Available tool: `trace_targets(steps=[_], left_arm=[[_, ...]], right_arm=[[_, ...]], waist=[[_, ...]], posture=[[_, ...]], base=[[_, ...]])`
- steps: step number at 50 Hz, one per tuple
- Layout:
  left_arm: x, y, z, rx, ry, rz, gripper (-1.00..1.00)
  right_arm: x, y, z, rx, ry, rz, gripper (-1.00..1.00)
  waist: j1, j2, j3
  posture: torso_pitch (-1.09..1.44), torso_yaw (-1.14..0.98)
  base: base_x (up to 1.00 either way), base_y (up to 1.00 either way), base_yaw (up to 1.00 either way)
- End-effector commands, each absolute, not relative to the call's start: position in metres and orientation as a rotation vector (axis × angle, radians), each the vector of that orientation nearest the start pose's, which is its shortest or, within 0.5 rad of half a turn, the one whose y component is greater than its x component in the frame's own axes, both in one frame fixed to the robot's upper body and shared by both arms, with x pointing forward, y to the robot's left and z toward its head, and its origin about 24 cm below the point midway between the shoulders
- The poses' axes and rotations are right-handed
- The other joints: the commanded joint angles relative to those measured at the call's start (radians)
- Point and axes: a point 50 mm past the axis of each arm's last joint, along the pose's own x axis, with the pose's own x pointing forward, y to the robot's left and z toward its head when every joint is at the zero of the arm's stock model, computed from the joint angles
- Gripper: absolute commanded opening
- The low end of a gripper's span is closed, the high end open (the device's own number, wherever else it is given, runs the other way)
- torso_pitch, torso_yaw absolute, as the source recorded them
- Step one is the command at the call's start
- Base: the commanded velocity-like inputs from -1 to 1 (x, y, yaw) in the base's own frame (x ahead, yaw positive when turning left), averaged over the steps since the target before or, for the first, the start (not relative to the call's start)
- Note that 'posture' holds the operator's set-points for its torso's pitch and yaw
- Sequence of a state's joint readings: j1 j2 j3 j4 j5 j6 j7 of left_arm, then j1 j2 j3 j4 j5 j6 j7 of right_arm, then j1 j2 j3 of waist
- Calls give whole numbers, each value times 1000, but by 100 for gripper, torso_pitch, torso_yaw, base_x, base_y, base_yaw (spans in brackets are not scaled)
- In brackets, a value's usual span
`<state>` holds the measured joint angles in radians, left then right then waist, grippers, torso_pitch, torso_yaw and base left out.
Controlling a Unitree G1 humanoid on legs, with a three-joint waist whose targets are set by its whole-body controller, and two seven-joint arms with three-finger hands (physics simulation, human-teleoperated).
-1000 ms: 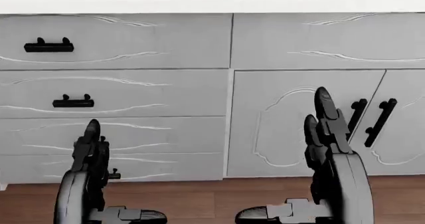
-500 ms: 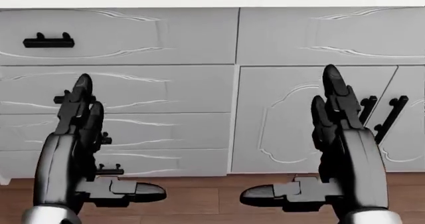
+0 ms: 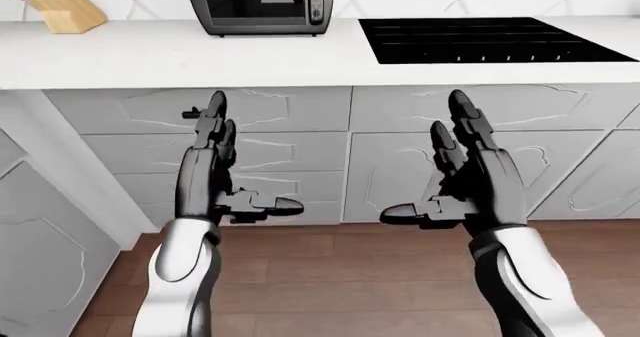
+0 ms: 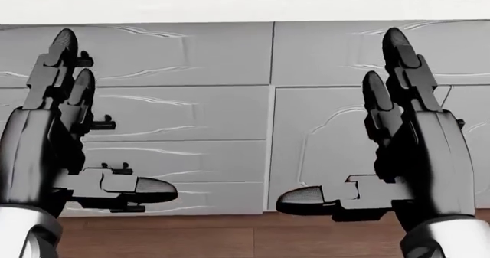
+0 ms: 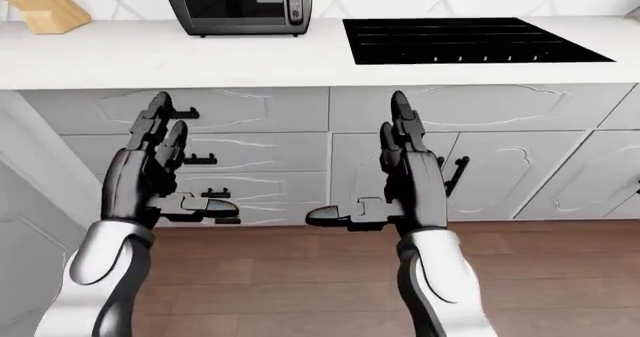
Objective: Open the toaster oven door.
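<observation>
The toaster oven (image 3: pixel 258 5), dark grey with a glass door that looks shut and knobs on its right side, stands on the white counter (image 3: pixel 180 56) at the top of the left-eye view. My left hand (image 3: pixel 225 164) is open, fingers up, thumb pointing right, held before the drawers well below the oven. My right hand (image 3: pixel 450 172) is open the same way, thumb pointing left, before the cabinet doors. Both hands are empty and far below the oven.
A black cooktop (image 3: pixel 480 40) is set in the counter right of the oven. A wooden knife block (image 3: pixel 62 7) stands at the counter's left. Grey drawers (image 5: pixel 250 151) and cabinet doors (image 5: pixel 500 172) with black handles are below. The floor (image 3: pixel 340 277) is wood.
Both hands have risen in the head view, from low near the floor to before the upper drawers. The head view has shifted a little; the cooktop's edge shows at its top again.
</observation>
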<state>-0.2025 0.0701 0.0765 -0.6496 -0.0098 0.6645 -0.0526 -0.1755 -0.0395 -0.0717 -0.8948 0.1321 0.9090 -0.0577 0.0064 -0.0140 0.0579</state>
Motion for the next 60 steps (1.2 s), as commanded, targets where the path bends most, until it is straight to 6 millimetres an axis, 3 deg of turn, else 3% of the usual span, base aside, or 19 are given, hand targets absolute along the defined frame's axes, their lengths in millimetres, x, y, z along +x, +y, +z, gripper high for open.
trace_targets(steps=[1,4,9,14,17,18,20,27,30,33,40,42,44,45,47,54,58,59,60], left_arm=[[248,155,190,62,-271,-43,100],[247,156,197,67,-282,-42,100],[249,154,199,75,-286,-46,100],[250,154,199,77,-282,-49,100],[250,155,198,77,-282,-48,100],[250,154,198,78,-283,-48,100],[250,155,199,78,-283,-48,100],[249,156,197,76,-282,-42,100],[249,156,197,75,-282,-42,100],[249,157,195,75,-281,-42,100],[248,157,198,74,-288,-39,100],[247,157,198,74,-288,-38,100],[247,157,199,75,-289,-40,100],[247,157,199,75,-290,-39,100],[247,157,199,74,-290,-39,100],[248,157,199,74,-292,-39,100],[248,156,200,76,-292,-42,100],[248,156,200,75,-292,-43,100],[248,156,200,75,-292,-43,100]], right_arm=[[219,-150,202,42,-237,24,100],[218,-150,204,43,-242,25,100],[218,-150,208,41,-250,29,100],[217,-151,209,44,-252,30,100],[217,-152,208,42,-252,28,100],[217,-152,208,42,-253,27,100],[216,-152,209,42,-256,28,100],[216,-150,206,45,-258,34,100],[215,-150,206,46,-258,34,100],[214,-150,206,47,-259,34,100],[212,-151,210,51,-268,32,100],[212,-151,210,52,-269,32,100],[212,-151,210,52,-268,32,100],[213,-151,210,53,-267,31,100],[213,-151,210,52,-265,30,100],[213,-151,210,55,-266,32,100],[213,-151,210,55,-266,32,100],[213,-151,210,55,-266,32,100],[213,-151,210,55,-266,32,100]], waist=[[-3,2,-5],[-5,-35,-5],[-4,-19,-20],[-11,32,-11],[-13,120,-36],[-1,80,-21],[-2,87,-22],[16,21,-26],[20,-49,-44],[8,-44,-19],[-16,13,-15],[-22,46,-22],[-22,110,-49],[-7,75,-33],[-4,86,-25],[15,29,-28],[19,-64,-53],[6,-29,-36],[12,-48,-27]], posture=[[0,0],[0,0],[0,0],[0,0],[0,0],[0,0],[0,0],[0,0],[0,0],[0,0],[0,0],[0,0],[0,0],[0,0],[0,0],[0,0],[0,0],[0,0],[0,0]], base=[[34,0,0],[35,0,0],[35,0,0],[35,0,0],[35,0,0],[34,0,0],[35,0,0],[35,0,0],[35,0,0],[35,0,0],[35,0,0],[35,0,0],[35,0,0],[34,0,0],[35,0,0],[35,0,0],[36,0,0],[35,0,0],[35,0,0]])
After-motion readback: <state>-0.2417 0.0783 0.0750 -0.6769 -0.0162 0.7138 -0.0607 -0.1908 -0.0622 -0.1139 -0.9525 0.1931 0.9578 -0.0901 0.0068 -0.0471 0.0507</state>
